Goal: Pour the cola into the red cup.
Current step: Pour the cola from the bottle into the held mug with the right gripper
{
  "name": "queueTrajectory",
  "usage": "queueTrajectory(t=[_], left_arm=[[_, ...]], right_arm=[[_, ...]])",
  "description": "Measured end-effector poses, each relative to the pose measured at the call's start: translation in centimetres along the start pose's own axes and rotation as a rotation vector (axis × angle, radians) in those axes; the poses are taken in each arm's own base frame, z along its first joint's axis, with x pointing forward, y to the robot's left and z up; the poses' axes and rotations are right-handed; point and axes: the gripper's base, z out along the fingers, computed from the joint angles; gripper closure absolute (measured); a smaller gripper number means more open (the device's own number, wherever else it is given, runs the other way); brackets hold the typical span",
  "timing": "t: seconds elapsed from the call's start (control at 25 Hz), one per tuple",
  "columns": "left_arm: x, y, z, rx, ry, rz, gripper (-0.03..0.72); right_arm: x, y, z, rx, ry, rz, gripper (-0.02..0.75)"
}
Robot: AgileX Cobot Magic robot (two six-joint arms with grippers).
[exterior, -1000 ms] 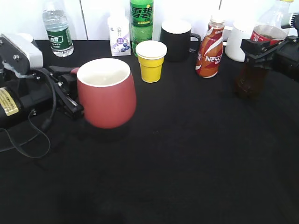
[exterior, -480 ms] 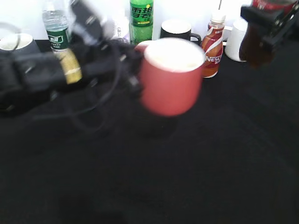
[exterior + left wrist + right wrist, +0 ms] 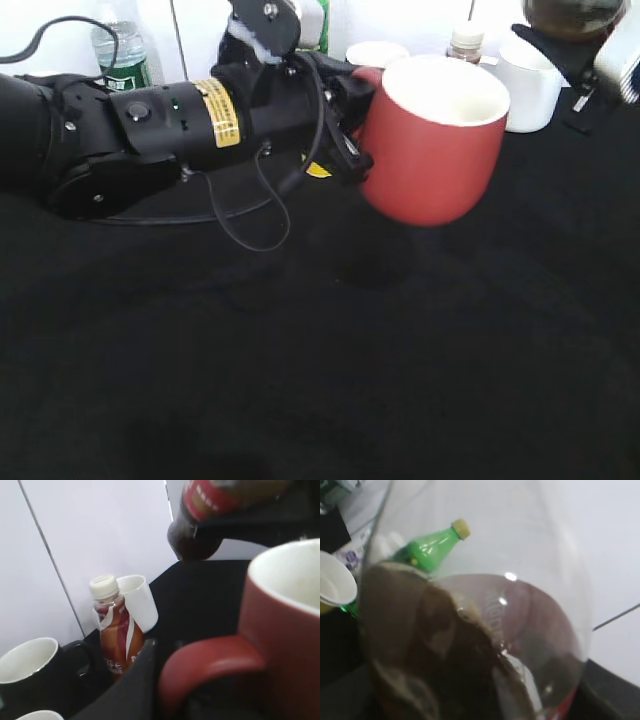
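The red cup (image 3: 432, 140) is upright and lifted off the black table, right of centre. My left gripper (image 3: 348, 128) is shut on its handle (image 3: 210, 662), with the arm reaching across from the left. The cola bottle (image 3: 575, 14) shows only as a dark bottom at the top right edge, above and right of the cup. My right gripper (image 3: 592, 48) is shut on it. In the left wrist view the cola (image 3: 220, 507) hangs above the cup's white rim (image 3: 287, 577). In the right wrist view the cola (image 3: 450, 655) fills the frame, tilted, its cap hidden.
A white mug (image 3: 528, 88), the Nescafe bottle (image 3: 115, 625) and a black mug (image 3: 30, 667) stand along the back. A green soda bottle (image 3: 431, 547) and a yellow paper cup (image 3: 332, 586) are behind the left arm. A water bottle (image 3: 118, 55) is at the back left.
My left arm has carried the red cup up and to the right across the table. My right gripper has lifted the cola higher, to the top edge of the exterior view.
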Motion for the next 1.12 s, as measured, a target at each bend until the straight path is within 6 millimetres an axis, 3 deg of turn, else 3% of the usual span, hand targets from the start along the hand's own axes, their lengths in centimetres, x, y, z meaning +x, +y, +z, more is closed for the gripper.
queueTrajectory(t=[0.28,0.56,0.72,1.12], left_arm=[[-0.1,-0.3,0.0,0.02,-0.01,0.018,0.627],[-0.2,-0.2,0.8,0.035,-0.031,0.037,0.627],[0.8,-0.2,1.5,0.033,-0.044,0.0,0.627],[0.9,-0.1,1.5,0.029,-0.049,-0.01,0.627]], right_arm=[[0.0,0.0,0.0,0.0,0.0,-0.258,0.247],[0.0,0.0,0.0,0.0,0.0,-0.319,0.247],[0.0,0.0,0.0,0.0,0.0,-0.363,0.248],[0.0,0.0,0.0,0.001,0.0,-0.546,0.248]])
